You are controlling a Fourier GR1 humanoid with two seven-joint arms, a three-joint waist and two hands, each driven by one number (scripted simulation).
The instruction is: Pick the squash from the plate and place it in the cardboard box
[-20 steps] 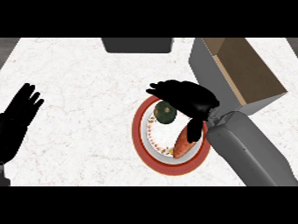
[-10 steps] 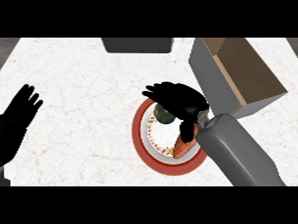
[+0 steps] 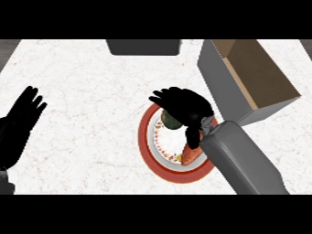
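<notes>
At centre frame the right hand (image 3: 183,106) has been lowered, fingers still stretched out over the squash (image 3: 172,122) — lifting is judged next.

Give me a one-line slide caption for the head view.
Right hand hovers open over the squash on the plate, cardboard box beside it; left hand rests open at left.

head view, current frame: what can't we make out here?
All head view.
- squash: mostly under the right hand, not yet gripped.
- orange piece: a separate item, not part of the squash; the right forearm covers its edge.
- plate: right rim hidden by the same forearm.
- cardboard box: far end cut off by the top edge.
- dark object: cut off at top, unidentifiable.
</notes>
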